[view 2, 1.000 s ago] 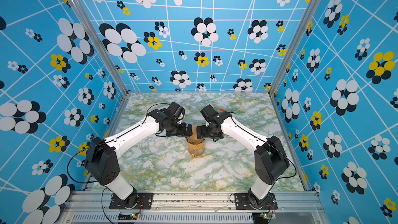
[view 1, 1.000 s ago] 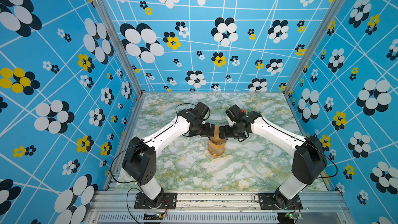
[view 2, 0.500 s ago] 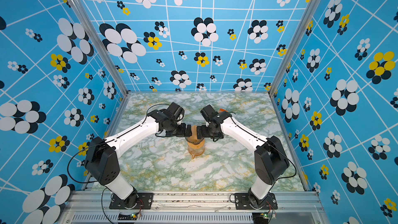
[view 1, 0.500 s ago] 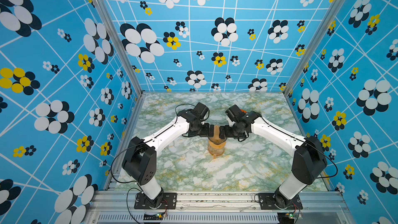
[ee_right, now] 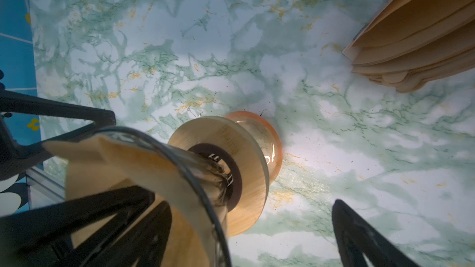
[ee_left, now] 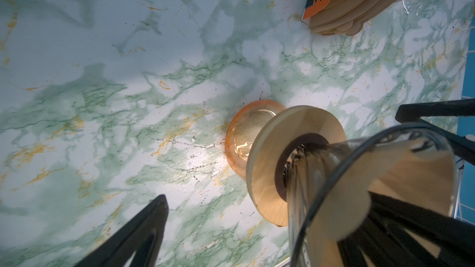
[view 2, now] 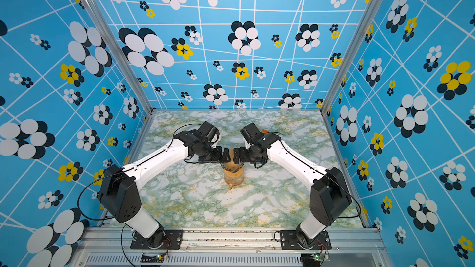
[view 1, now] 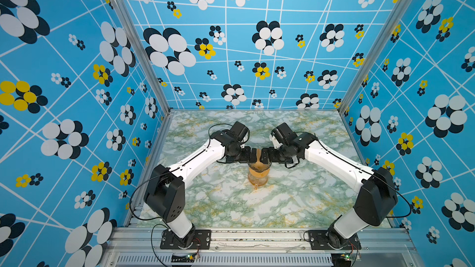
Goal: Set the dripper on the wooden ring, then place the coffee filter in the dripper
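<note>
The clear glass dripper (view 1: 258, 166) (ee_left: 303, 201) (ee_right: 203, 168) stands in a wooden ring on the amber carafe at mid-table. The tan coffee filter (ee_left: 416, 175) (ee_right: 115, 165) sits inside it as an opened cone, its top edge showing between the grippers in both top views (view 1: 258, 153) (view 2: 231, 153). My left gripper (view 1: 250, 155) (ee_left: 267, 199) and right gripper (view 1: 266, 155) (ee_right: 245, 199) meet over the dripper's mouth from either side. Both are open. Each has one finger down inside the filter and the other outside the glass wall.
The amber carafe (view 1: 257, 179) (ee_left: 239, 139) carries the wooden ring (ee_left: 267, 175) (ee_right: 246, 150). A stack of brown filters with an orange top (ee_left: 359, 3) (ee_right: 416, 42) stands behind the right arm (view 2: 265, 131). Patterned blue walls close three sides.
</note>
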Controlling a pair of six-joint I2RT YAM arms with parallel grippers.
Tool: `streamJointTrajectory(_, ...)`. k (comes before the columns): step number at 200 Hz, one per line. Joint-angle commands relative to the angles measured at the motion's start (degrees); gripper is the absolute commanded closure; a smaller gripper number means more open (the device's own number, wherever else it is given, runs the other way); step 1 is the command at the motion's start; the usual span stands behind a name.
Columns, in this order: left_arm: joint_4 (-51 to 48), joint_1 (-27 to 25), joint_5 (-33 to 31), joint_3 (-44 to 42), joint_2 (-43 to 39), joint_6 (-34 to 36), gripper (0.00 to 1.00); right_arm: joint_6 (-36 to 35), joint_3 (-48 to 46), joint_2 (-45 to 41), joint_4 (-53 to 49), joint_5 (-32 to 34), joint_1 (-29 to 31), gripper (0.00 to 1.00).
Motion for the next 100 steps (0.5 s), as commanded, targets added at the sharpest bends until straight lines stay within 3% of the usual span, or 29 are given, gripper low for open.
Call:
streamJointTrajectory(1, -1.61, 0.61, 0.59, 0.21, -2.27, 1.53, 0.01, -0.90, -0.45, -0.08, 0.90, -1.83, 0.32, 0.02)
streamJointTrajectory(100, -0.75, 0.69, 0.92, -1.56, -2.90, 3.33, 0.01, 0.21, 1.80, 4.11, 1.24, -0.65, 0.34, 0.02)
